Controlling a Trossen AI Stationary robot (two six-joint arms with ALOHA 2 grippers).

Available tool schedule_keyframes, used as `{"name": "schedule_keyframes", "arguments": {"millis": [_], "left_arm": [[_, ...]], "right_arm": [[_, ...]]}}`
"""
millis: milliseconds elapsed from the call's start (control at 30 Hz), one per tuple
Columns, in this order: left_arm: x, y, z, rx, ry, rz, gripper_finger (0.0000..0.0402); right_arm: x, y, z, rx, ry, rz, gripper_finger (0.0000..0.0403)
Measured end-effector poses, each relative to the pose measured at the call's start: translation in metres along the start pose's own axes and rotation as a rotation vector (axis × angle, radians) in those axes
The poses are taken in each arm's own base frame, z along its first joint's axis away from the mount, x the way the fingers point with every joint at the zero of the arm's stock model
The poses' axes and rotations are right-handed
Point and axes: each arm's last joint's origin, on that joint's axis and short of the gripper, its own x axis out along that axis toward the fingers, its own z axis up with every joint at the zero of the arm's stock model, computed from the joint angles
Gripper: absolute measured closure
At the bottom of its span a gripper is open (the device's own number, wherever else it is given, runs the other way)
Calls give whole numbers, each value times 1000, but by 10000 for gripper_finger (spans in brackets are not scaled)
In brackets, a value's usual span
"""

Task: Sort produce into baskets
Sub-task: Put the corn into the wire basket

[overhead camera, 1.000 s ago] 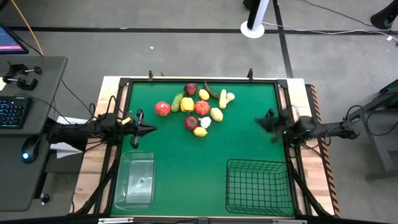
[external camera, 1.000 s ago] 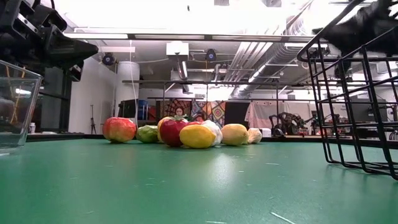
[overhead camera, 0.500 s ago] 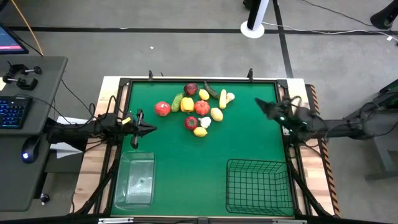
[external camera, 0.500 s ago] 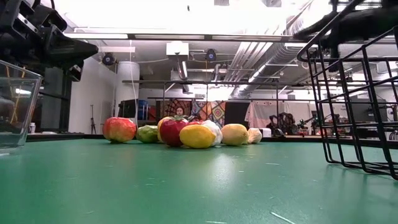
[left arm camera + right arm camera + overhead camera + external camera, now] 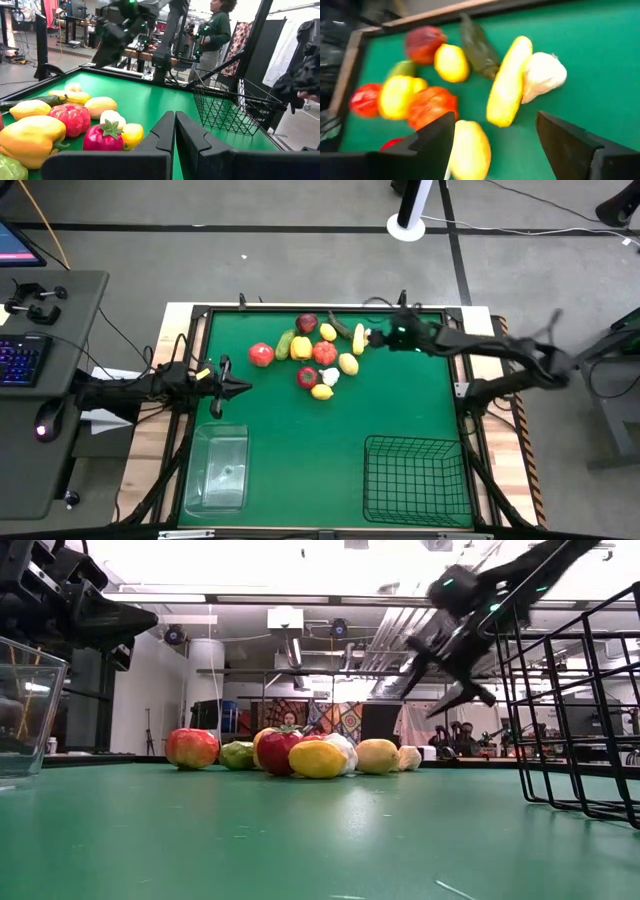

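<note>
The produce (image 5: 320, 352) lies in a cluster on the green mat toward the far edge: red apples, lemons, a yellow pepper, a tomato, a dark cucumber (image 5: 477, 47), a long yellow piece (image 5: 507, 82) and white garlic (image 5: 542, 74). My right gripper (image 5: 385, 338) hangs open above the cluster's right end, slanting down, its fingers (image 5: 432, 140) either side of the long yellow piece without touching. My left gripper (image 5: 245, 388) stays shut and level at the left edge. The clear bin (image 5: 220, 465) and the black wire basket (image 5: 415, 478) stand at the near edge.
A black frame (image 5: 320, 308) runs round the mat. Bare green mat (image 5: 400, 400) lies between the cluster and the baskets. A person (image 5: 217, 25) stands beyond the table's right side. A desk with a keyboard (image 5: 20, 360) stands to the left.
My right gripper has swung from the table's right edge toward the far edge and leftward, ending over the right end of the produce. It has tipped down from level, rolled, and opened. The produce has not moved.
</note>
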Motion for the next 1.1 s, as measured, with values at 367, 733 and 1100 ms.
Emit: {"name": "schedule_keyframes", "arguments": {"millis": [367,733,1100], "left_arm": [[0,0,0,0,0,0,401],[0,0,0,0,0,0,401],[0,0,0,0,0,0,401]], "right_arm": [[89,38,10,-58,184,-295,130],[126,43,3,-73,264,-454,176],[37,81,5,-342,268,-432,318]]}}
